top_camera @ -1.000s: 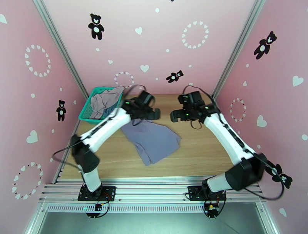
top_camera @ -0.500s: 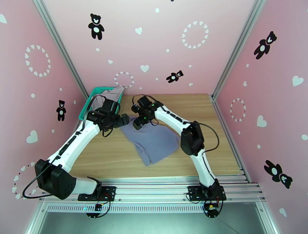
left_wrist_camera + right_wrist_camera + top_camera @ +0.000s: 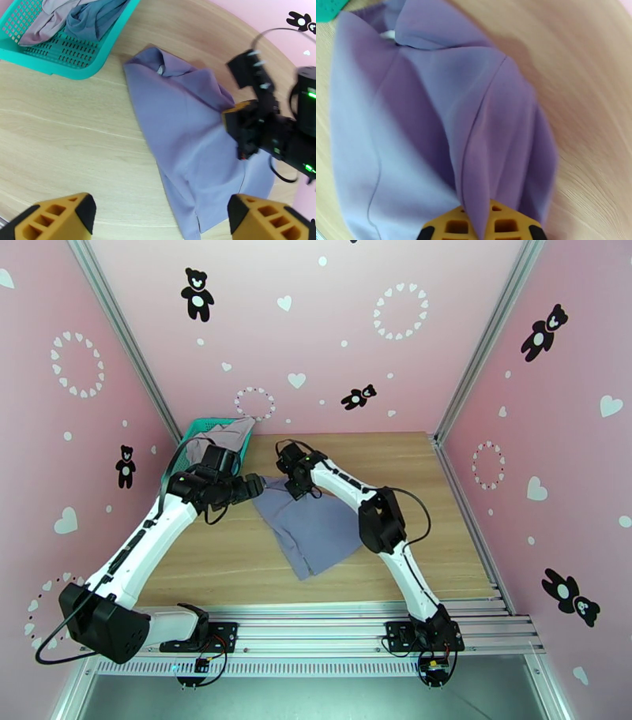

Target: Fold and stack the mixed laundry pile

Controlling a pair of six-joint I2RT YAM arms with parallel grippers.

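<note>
Wooden bench (image 3: pixel 442 477): soft, creased lavender garment (image 3: pixel 316 532) pinched in the right pincer (image 3: pixel 480 227); left pincer (image 3: pixel 158 215) spread near it.

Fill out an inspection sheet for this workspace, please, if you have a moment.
Surface: wooden table, bare wood around the laundry.
Job's things: lavender garment lies creased on the table; mauve-grey garment and teal-blue top are bundled in the green basket.
Clutter: nothing seen.
Grippers: left gripper is open above the lavender garment's edge; right gripper is shut on a fold of that garment.
Cables: black cable loops off the right arm, clear of the cloth.
Surroundings: pink walls with bear and heart prints; aluminium frame.
</note>
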